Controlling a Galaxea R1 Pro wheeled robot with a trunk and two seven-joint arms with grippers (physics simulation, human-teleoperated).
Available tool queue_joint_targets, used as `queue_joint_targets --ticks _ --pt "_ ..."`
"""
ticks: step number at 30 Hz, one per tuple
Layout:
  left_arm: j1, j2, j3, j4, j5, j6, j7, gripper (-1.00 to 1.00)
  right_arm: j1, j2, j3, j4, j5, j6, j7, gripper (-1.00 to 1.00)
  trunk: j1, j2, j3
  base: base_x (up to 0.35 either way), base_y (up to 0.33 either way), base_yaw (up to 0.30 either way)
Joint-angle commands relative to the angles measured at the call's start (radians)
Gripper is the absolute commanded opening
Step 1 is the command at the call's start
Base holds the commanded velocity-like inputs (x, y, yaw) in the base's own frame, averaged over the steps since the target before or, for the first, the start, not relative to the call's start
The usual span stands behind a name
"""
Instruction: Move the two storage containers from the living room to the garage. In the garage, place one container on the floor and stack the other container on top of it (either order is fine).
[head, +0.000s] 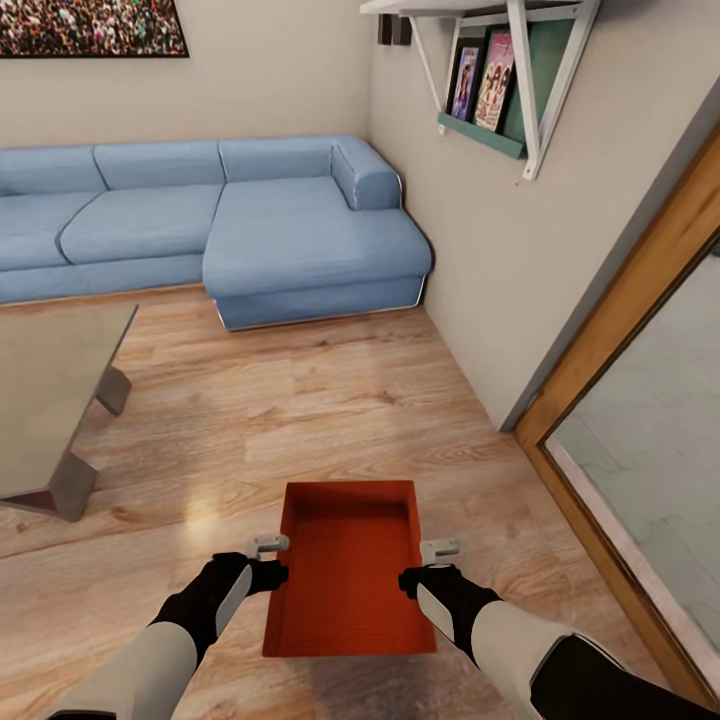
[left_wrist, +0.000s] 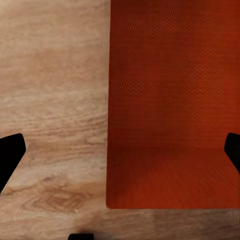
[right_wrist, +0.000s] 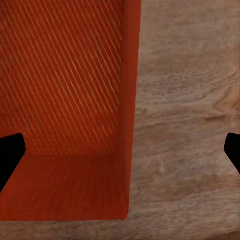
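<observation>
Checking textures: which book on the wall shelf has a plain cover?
None; the two books there both show pictures.

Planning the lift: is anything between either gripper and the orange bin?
Nothing visible. The storage container sits on the wood floor between the left gripper and right gripper; each gripper's open fingers straddle a side wall.
</observation>
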Motion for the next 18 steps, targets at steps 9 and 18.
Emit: queue_joint_targets --ticks 9,18 --pt "0.000 0.000 -0.003 -0.003 0.011 0.029 0.007 1.00 0.000 -0.002 0.007 -0.002 -0.004 0.006 -0.006 1.00 0.034 -0.064 -0.029 0.000 0.000 0.000" --pt "0.000 0.000 -0.003 -0.003 0.011 0.030 0.006 1.00 0.000 -0.004 0.006 -0.002 -0.004 0.006 -0.006 1.00 0.042 -0.078 -0.035 0.000 0.000 0.000"
